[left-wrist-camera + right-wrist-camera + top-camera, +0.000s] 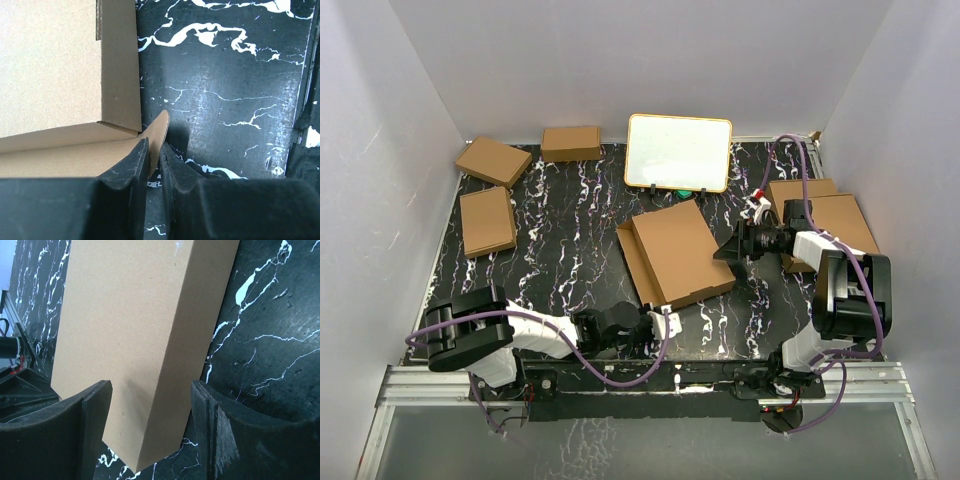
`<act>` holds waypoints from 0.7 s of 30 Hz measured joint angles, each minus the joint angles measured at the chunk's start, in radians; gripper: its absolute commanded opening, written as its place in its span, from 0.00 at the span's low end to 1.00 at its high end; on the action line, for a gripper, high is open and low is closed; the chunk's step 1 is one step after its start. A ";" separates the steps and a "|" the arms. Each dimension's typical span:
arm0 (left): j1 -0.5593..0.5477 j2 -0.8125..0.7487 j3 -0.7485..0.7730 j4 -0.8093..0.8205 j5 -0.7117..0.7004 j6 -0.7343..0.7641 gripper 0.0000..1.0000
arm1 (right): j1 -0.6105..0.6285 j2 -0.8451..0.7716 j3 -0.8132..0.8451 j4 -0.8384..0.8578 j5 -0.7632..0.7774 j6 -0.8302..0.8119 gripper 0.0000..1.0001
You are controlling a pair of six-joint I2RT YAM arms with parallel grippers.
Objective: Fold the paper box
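Pinching paper box (50, 75) flap: left hand (155, 146); right hand (150, 386) straddles corner.

Bright, even light; soft shadows

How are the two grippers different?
The left gripper pinches the box by a flap, jaws nearly together; the right gripper stands wide open around its corner. The left gripper is at the box's near edge, the right gripper at its right edge. Both have black jaws.
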 measured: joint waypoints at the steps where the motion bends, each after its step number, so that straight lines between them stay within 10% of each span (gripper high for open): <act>1: 0.000 0.000 -0.001 0.003 0.000 -0.002 0.10 | 0.000 0.005 0.000 0.003 0.002 0.008 0.67; 21: 0.000 -0.002 -0.041 0.084 -0.041 -0.050 0.00 | 0.000 0.061 0.000 0.018 0.059 0.098 0.61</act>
